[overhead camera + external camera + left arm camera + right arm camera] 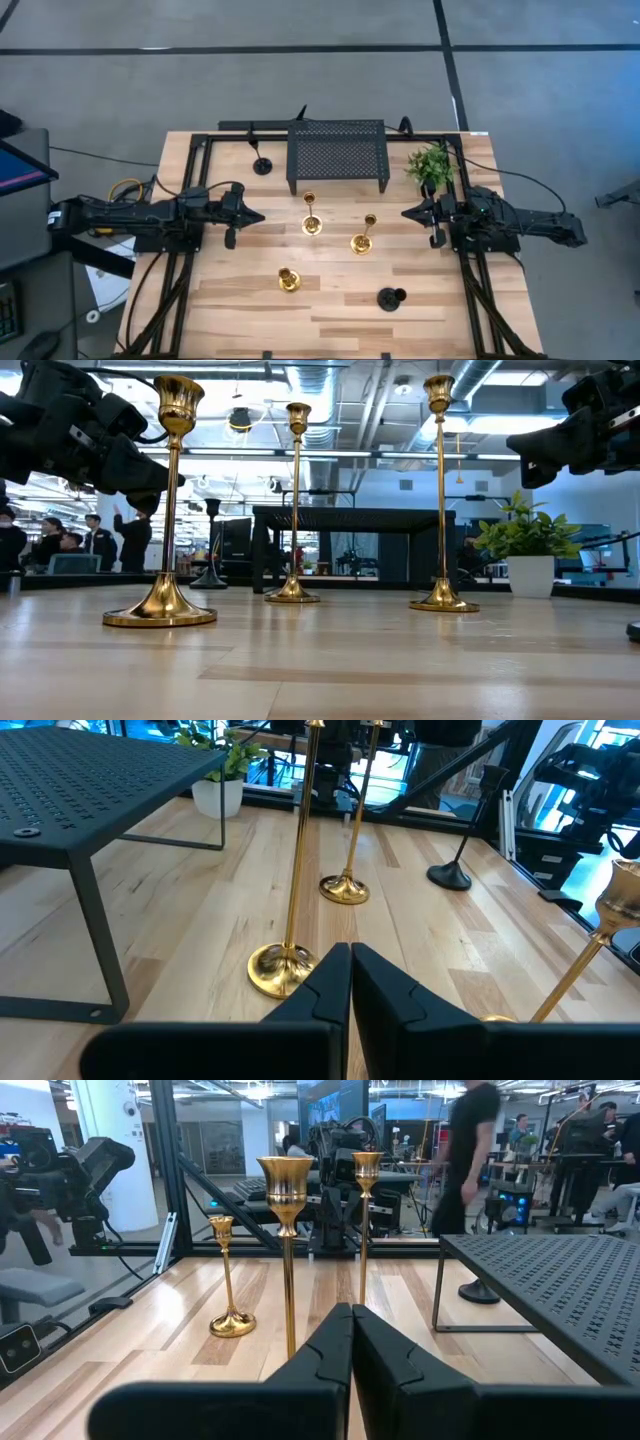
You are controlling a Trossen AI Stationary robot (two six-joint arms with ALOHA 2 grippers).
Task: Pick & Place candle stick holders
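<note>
Three gold candle stick holders stand upright on their round bases on the wooden table: one near the middle [311,225], one to its right [362,240], and one nearer the front [289,280]. A short black holder [262,165] stands left of the rack, and another [390,298] stands near the front right. My left gripper [260,215] is shut and empty, left of the gold holders; its fingertips [350,960] point at them. My right gripper [406,213] is shut and empty to their right, and also shows in the right wrist view [352,1318].
A black mesh rack [337,155] stands at the far middle of the table, with a small green plant [430,165] in a white pot at its right. Black frame rails run along the table's left and right sides. People show in the room beyond.
</note>
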